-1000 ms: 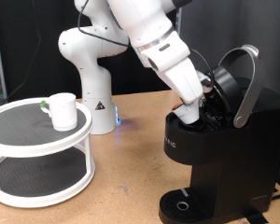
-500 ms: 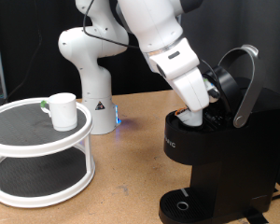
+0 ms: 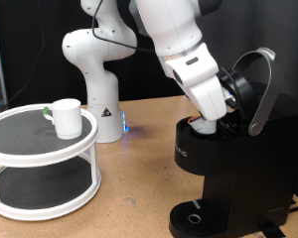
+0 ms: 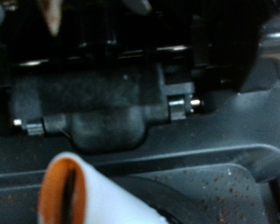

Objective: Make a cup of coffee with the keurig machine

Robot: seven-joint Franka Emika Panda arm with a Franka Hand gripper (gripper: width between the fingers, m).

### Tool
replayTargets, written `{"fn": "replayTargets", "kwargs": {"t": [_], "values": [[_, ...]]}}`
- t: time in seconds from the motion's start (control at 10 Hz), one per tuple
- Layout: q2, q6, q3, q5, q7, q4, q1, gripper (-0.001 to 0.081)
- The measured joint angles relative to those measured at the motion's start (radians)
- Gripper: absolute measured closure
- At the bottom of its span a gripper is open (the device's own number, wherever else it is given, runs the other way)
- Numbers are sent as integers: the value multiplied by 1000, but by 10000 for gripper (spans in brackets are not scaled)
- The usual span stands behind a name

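Keurig machine [image 3: 233,164], matte black with its lid [image 3: 250,84] swung up and its silver-grey handle band [image 3: 263,94] raised, fills the exterior view from about 3 o'clock to 5 o'clock, its round drip tray [image 3: 194,218] showing at 6 o'clock. White Franka arm [image 3: 184,55] reaches down from 12 o'clock, its wrist above the open brew chamber at the top of the machine. Arm's base [image 3: 92,74] stands at 9 o'clock on a brown table [image 3: 139,183]. Two-tier round white stand [image 3: 40,164] sits at 8 o'clock, well apart from the machine. White cup [image 3: 68,117] rests upright on the stand's dark upper shelf at 9 o'clock, its handle turned to the exterior view's left. Gripper [image 3: 209,117] sits at the chamber mouth, just right of centre, its fingertips hidden by the machine's rim, so whether the fingers are spread or closed cannot be told. Wrist view shows the black interior of the opened machine [image 4: 103,103] close up and blurred, with a white coffee pod edged in orange-brown [image 4: 79,191] at 7 o'clock; it cannot be told whether the gripper holds it.
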Motion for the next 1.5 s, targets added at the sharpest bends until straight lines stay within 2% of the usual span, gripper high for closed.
{"fn": "replayTargets", "kwargs": {"t": [0.3,0.4,0.5,0.6,0.7,0.8,0.9,1.0,1.1,1.2,1.4,1.5], "values": [[0,-2,1,-3,6,0,0,785],[1,-4,1,-3,8,0,-1,668],[3,-4,1,-3,8,-1,-1,668],[14,-4,2,-3,8,-4,-1,459],[29,-2,2,-3,8,-5,-1,459],[36,0,2,-3,7,-3,-1,291],[34,-1,3,-2,7,-4,0,291],[36,0,3,0,6,-4,0,88],[38,11,3,14,1,-5,0,88],[38,43,3,50,-20,-11,0,15],[32,99,2,169,-106,-22,-1,1],[21,101,-2,204,-137,-24,-3,1]]}}
